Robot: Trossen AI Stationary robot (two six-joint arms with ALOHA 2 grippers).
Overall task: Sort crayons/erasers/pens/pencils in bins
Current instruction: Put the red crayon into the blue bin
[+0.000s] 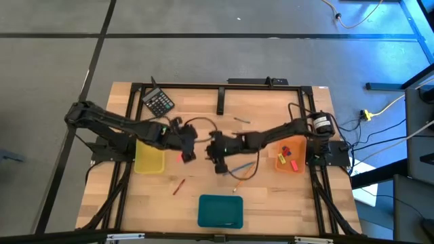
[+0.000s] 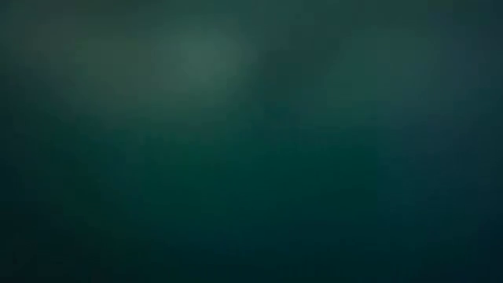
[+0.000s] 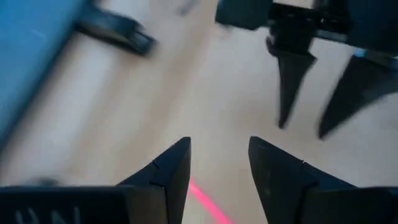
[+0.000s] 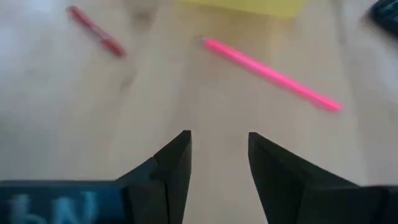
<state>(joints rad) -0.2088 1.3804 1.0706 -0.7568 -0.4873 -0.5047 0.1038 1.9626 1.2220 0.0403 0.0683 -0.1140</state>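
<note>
Left pincer (image 3: 219,163) moves released, empty, directly over the long pink-red pen (image 3: 208,204) on the wooden surface (image 3: 205,93); it is sweeping on past the pen, toward the front of the table. Right pincer (image 4: 219,155) moves nearby, released.

Only part of some lettering, ending in N, can be read on the gripper in each wrist view; the calculator (image 1: 159,102) keys are too small.
</note>
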